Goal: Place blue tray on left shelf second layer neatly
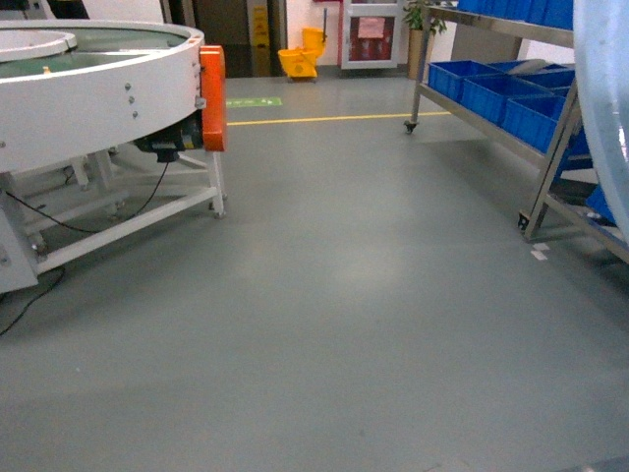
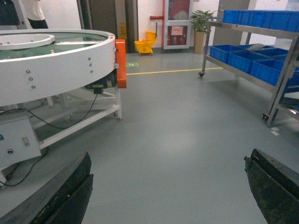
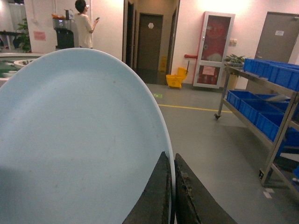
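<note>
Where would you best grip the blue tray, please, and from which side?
By its thin raised rim, coming edge-on from the side, as the right gripper holds it now: the blue tray is shallow and plate-like, so only the rim fits between the fingers.

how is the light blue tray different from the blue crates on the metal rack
The tray is pale sky blue; the crates are a deep, saturated blue. The tray is round-edged and shallow; the crates are rectangular and deep. The tray is pinched at its rim by the right end effector; the crates sit on the rack. Both are blue.

Blue tray point(image 3: 79, 140) smooth matt plastic; shelf point(image 1: 550, 147) shiny steel.
</note>
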Tool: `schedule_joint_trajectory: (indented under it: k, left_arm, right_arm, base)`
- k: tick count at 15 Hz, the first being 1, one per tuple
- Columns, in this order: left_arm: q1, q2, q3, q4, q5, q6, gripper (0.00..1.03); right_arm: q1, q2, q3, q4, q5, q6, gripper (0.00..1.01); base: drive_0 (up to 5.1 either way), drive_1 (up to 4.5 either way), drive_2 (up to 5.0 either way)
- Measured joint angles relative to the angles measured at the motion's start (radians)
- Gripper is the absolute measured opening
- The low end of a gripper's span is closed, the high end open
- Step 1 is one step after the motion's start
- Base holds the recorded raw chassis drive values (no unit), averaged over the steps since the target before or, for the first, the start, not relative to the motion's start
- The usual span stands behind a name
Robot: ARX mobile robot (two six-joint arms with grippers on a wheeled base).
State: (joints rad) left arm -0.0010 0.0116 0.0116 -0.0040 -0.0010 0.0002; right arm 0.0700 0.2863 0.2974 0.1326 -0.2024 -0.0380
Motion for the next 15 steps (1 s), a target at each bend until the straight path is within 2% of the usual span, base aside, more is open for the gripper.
schedule_joint_trajectory:
  k: [15]
  left_arm:
    - [0.001,0.000,0.000,0.002,-0.001,0.000,0.98]
  right_arm:
    - [0.001,-0.001,0.000,0.002,0.000,0.000,0.02]
  base:
    - [-0.1,4.27,-4.4]
